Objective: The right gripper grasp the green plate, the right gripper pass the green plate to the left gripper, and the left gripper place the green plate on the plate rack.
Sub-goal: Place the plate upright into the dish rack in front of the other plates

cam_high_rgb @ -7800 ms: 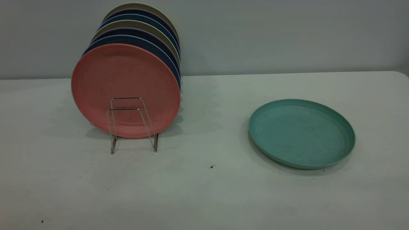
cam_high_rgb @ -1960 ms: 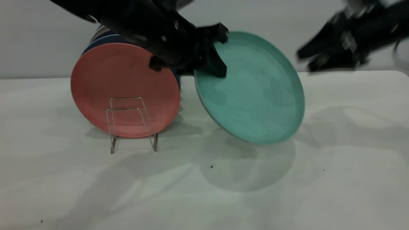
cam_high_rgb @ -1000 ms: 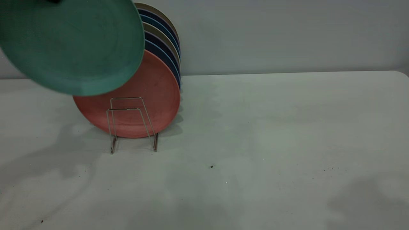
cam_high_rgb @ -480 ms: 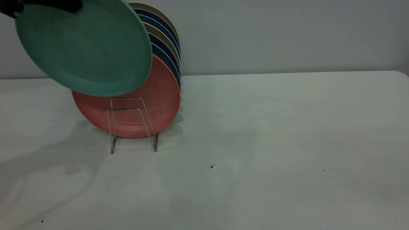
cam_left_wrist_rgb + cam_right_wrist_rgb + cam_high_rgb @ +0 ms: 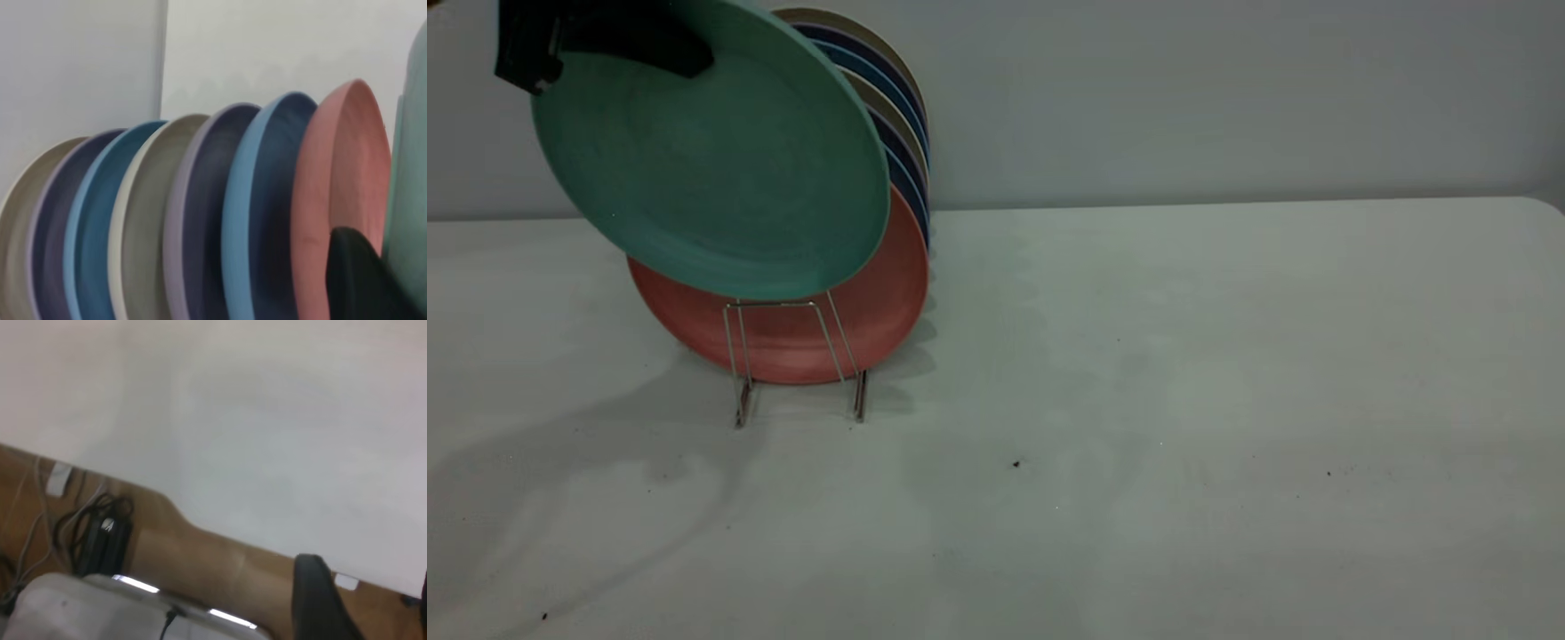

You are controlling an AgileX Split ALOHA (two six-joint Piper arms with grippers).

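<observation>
A: Exterior view: left gripper (image 5: 609,44) is at top left, clamped on the upper rim of the green plate (image 5: 720,169). Plate is in the air, tilted, face toward the camera, right in front of the pink plate (image 5: 800,333).

B: Touching the rack?

A: Can't tell. Its lower edge sits just at the top of the front loop of the plate rack (image 5: 796,351); contact isn't clear. Pink plate stands upright in the rack w/ a row of blue, navy and beige plates (image 5: 898,116) behind it.

B: Left wrist view?

A: Row of plates edge-on, the pink plate (image 5: 337,200) nearest, the green plate (image 5: 410,213) at the frame edge, one black finger (image 5: 357,277) over it.

B: Right gripper?

A: Not in the exterior view. The right wrist view shows only one dark finger (image 5: 320,600) over the edge of the table (image 5: 267,433), w/ floor and cables (image 5: 93,527) beyond. Its jaws stand partly open.
</observation>
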